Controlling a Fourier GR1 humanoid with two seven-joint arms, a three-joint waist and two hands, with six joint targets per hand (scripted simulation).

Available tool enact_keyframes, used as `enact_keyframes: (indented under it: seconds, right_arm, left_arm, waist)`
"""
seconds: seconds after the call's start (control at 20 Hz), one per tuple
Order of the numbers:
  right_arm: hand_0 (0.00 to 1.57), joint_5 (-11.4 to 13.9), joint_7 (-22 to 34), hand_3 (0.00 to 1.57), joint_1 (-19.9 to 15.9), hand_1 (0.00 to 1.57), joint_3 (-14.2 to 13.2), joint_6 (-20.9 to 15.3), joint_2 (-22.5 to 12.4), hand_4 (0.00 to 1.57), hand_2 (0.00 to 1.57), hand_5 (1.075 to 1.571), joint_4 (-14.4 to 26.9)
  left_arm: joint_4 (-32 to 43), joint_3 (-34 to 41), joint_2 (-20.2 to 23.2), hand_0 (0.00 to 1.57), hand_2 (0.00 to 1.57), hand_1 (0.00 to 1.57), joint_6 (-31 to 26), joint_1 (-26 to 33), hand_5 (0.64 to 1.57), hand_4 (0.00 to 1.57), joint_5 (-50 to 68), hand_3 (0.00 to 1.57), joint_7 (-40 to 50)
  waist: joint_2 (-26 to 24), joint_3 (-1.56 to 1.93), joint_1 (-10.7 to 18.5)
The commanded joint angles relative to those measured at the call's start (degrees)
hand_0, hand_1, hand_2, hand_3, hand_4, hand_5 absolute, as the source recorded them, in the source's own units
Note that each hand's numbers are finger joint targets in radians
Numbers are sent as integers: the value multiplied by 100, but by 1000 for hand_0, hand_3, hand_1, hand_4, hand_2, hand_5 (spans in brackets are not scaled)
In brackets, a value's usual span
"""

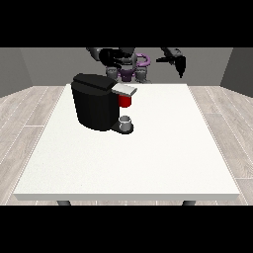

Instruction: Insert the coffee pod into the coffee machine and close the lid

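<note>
A black coffee machine (pixel 94 101) stands on the left half of the white table (pixel 163 148). Its grey lid (pixel 124 89) lies nearly level over a red part (pixel 125 101) at the machine's front. A small grey cup (pixel 126 122) sits on the machine's base under the red part. I cannot make out a separate coffee pod. The hand at the view's left (pixel 111 63) hovers behind the machine's top, close to the robot's body. The hand at the view's right (pixel 176 61) is raised above the table's far edge, fingers relaxed, holding nothing.
The robot's torso (pixel 129 66) stands behind the table's far edge. Wooden floor surrounds the table. Bare white tabletop stretches to the right of the machine and towards the camera.
</note>
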Motion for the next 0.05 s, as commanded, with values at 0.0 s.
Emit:
enact_keyframes:
  seconds: [0.0]
  right_arm:
    - [0,-386,-260,0,1346,0,393,-99,56,157,0,1571,-250]
  left_arm:
    - [36,25,-64,0,0,0,115,320,1571,192,-9,0,142]
  waist:
    - [-612,3,-417]
